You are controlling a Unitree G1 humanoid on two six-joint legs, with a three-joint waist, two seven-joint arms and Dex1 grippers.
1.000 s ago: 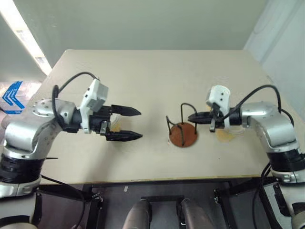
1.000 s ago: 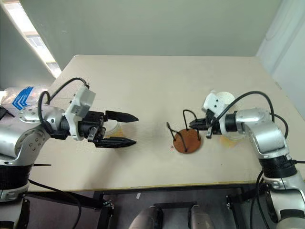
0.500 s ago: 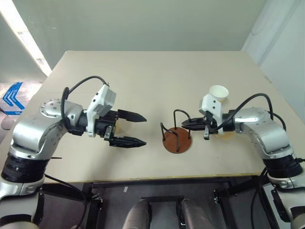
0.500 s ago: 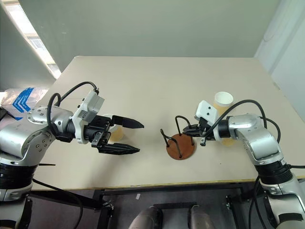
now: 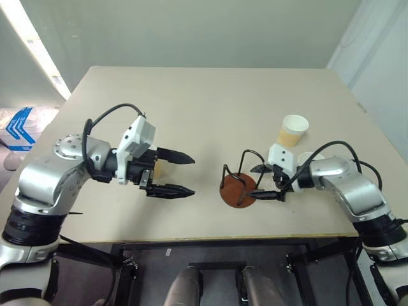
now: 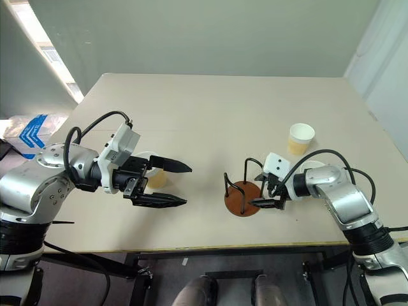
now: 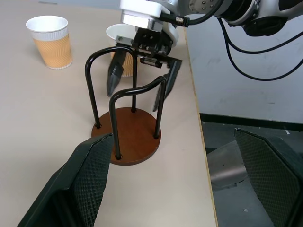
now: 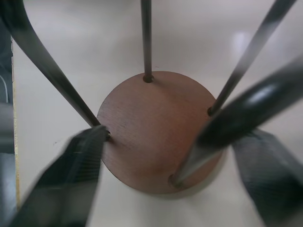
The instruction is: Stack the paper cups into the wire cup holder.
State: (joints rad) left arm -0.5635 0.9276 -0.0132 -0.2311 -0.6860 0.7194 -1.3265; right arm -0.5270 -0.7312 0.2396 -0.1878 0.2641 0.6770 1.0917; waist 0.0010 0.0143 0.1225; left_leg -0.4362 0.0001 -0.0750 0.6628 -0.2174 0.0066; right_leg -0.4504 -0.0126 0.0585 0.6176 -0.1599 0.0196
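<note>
Two head views come first, and they show one scene. We see the left gripper (image 5: 191, 174) left of centre, its two black fingers spread wide with nothing between them. A paper cup (image 5: 158, 169) stands on the table (image 5: 191, 102) just behind those fingers, mostly hidden. The wire cup holder (image 5: 234, 191) sits right of centre in the lower half of the frame, upright on its reddish-brown disc, with no cup inside. The right gripper (image 5: 250, 182) reaches in from the right, fingers apart, tips at the holder's right side. We cannot tell whether they touch the wires. A second cup (image 5: 292, 131) stands upright toward the upper right, well apart from the holder. The white rim of a third cup (image 5: 310, 157) shows just behind the right wrist.

From the left wrist, the holder stands at centre. Beyond it the right gripper comes in from the top, its jaws parted and gripping nothing, one finger to each side of the far loop. The upright cup is at the upper left, and another is tucked behind the right gripper. This arm's own fingers (image 7: 90, 179) rise from the bottom corners, far apart.

From the right wrist, the disc base lies at centre, close up, with wire legs rising from it. This gripper's blurred fingers (image 8: 61, 189) stand apart at both lower corners.
</note>
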